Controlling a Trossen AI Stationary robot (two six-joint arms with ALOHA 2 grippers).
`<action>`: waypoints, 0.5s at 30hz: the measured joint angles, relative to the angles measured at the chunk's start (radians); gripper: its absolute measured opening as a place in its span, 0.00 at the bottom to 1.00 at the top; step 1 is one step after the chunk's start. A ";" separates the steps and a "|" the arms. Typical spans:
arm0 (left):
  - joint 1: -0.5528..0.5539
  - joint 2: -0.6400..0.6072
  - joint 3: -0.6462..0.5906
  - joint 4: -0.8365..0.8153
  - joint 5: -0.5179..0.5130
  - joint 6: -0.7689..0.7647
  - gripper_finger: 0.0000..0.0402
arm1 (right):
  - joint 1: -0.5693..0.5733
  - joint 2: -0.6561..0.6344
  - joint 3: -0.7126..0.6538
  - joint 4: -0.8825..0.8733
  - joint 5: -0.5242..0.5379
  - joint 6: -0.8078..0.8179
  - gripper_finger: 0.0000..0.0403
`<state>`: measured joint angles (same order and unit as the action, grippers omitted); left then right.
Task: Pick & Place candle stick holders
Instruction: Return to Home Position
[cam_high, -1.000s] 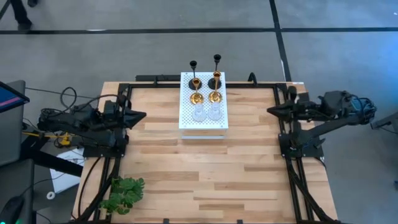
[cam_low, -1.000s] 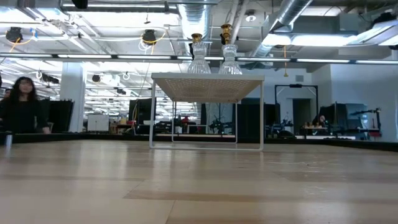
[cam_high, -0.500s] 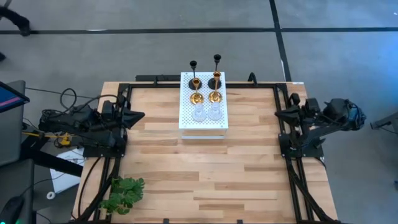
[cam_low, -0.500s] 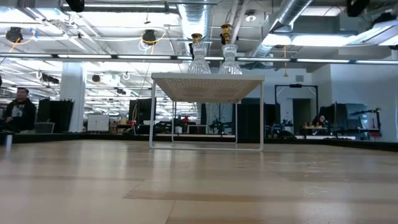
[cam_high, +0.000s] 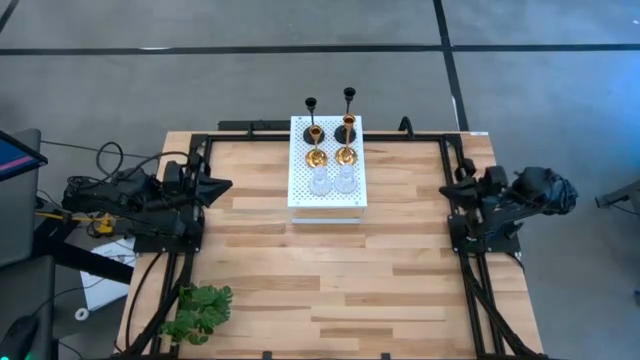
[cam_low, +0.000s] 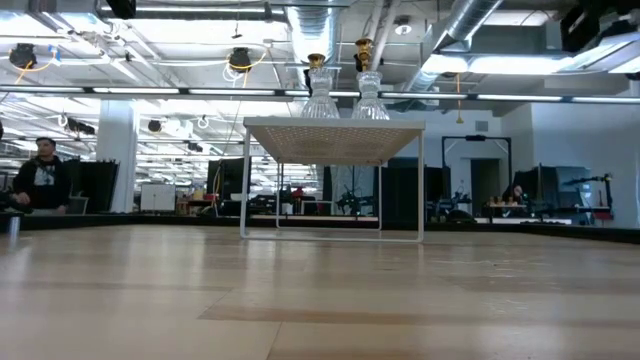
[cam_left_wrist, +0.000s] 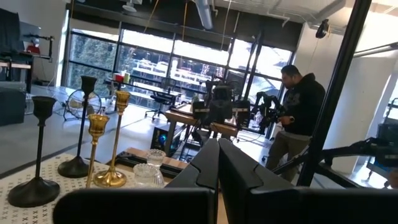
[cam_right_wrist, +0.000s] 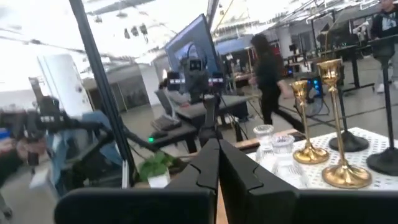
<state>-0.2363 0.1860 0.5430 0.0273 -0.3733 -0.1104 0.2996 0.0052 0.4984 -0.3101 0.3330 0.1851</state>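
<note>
Both arms fold home with the placement done. All six candle stick holders stand on the white perforated shelf at the far middle of the wooden table. They form three rows of two. The black candle stick holders are farthest back, the gold candle stick holders sit in the middle, and the clear glass candle stick holders are nearest the front edge.

The left gripper rests at the table's left edge and the right gripper at its right edge. Both are well apart from the shelf. Each wrist view shows the two dark fingers pressed together with nothing between them (left, right).

The right arm appears tucked over its base, though the overhead view does not show whether it is fully parked. To finish the step well, each arm should draw back along its own side of the table. The fingers should be kept together and the elbows low. No joint should swing toward the shelf, because the tall black holders would likely tip at a light knock. The plant at the near left corner lies outside both paths.
</note>
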 joint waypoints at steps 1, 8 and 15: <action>0.000 0.000 0.000 0.000 0.000 0.000 0.01 | 0.000 0.000 -0.011 0.019 0.001 0.011 0.00; 0.000 0.000 0.000 0.000 0.005 0.000 0.01 | 0.000 -0.001 -0.171 0.139 0.001 0.033 0.00; 0.000 0.000 0.000 0.000 0.005 0.000 0.01 | 0.001 -0.001 -0.384 0.248 0.004 0.081 0.00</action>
<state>-0.2363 0.1860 0.5430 0.0277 -0.3687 -0.1104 0.3004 0.0044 0.1146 -0.0620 0.3373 0.2659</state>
